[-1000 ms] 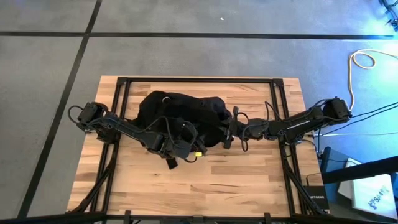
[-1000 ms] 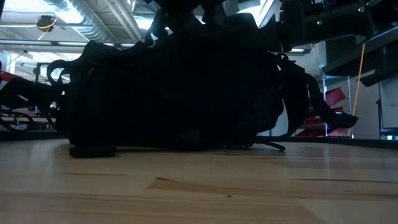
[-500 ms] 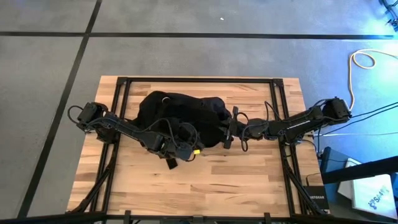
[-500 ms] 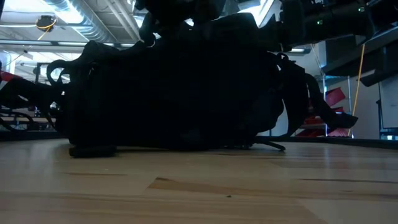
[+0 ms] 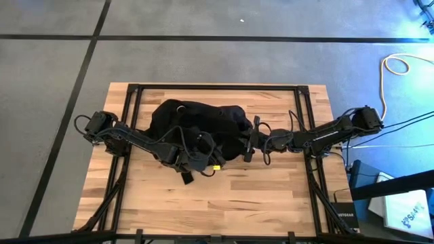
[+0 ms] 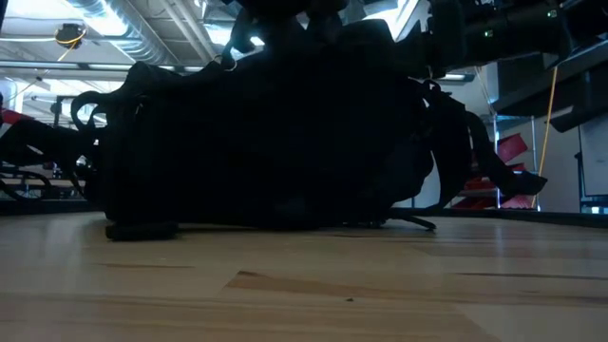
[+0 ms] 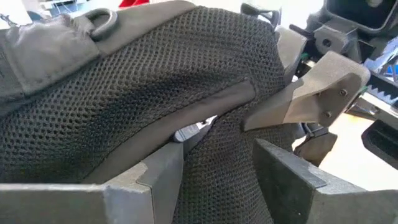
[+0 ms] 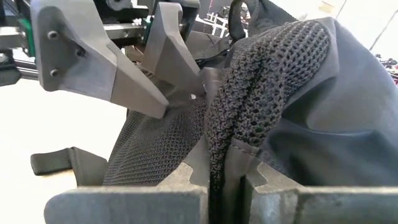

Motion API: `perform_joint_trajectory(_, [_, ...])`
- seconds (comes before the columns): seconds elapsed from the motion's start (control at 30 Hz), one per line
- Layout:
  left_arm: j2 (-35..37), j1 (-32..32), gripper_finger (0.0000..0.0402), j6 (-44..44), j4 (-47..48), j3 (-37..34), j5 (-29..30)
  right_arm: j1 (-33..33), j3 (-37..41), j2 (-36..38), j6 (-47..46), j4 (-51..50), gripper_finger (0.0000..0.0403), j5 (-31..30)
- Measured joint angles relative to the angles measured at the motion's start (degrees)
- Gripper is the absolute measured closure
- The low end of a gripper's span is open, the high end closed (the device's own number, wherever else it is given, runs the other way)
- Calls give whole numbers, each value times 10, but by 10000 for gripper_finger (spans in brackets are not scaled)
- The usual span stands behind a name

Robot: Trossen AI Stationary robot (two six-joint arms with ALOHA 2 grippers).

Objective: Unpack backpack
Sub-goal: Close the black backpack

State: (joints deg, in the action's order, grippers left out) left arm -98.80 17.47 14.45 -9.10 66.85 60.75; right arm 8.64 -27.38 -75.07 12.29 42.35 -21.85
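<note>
While the black backpack (image 5: 196,129) lies flat in the middle of the wooden table (image 5: 271,190), both robot arms reach in to it from the two sides. Seen from table height, the backpack (image 6: 266,142) is a big dark lump, and its straps hang out on both sides.

The left gripper (image 5: 203,152) is at the front edge of the bag, on the side nearer the camera's bottom. A small yellow tag (image 5: 215,166) shows just beside it. From the wrist camera of that arm, its two grey fingers (image 7: 155,171) stand about half open. A fold of black mesh fabric (image 7: 124,93) sits between them. The fingers look to be on both sides of that fold, but whether they really pinch it cannot be told. A metal ring (image 7: 102,18) sits on a strap of the bag farther up.

The right gripper (image 5: 245,141) is at the bag's right end. In its own wrist camera, its fingers (image 8: 193,174) are pressed tight together on a thin bit of mesh (image 8: 261,93), so it has hold of the backpack. The other gripper (image 8: 124,68) shows close by, touching the same mesh.

A thin black strap (image 5: 186,177) lies on the wood just in front of the bag.
</note>
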Motion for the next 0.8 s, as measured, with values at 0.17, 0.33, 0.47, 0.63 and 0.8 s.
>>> perform_joint_trajectory(0.17, [0,-2,223,-12,-2,0,0,0,0,0,0,0,398,0])
perform_joint_trajectory(0.33, [0,-3,223,-14,-5,0,2,0,0,0,0,0,398,0])
perform_joint_trajectory(0.47, [0,-3,223,-17,-11,0,13,0,0,0,0,-1,398,0])
perform_joint_trajectory(0.63, [0,2,235,-62,-38,0,15,0,0,0,0,-1,398,0])
perform_joint_trajectory(0.8, [0,1,255,-74,-40,0,15,0,0,0,0,-2,398,0])
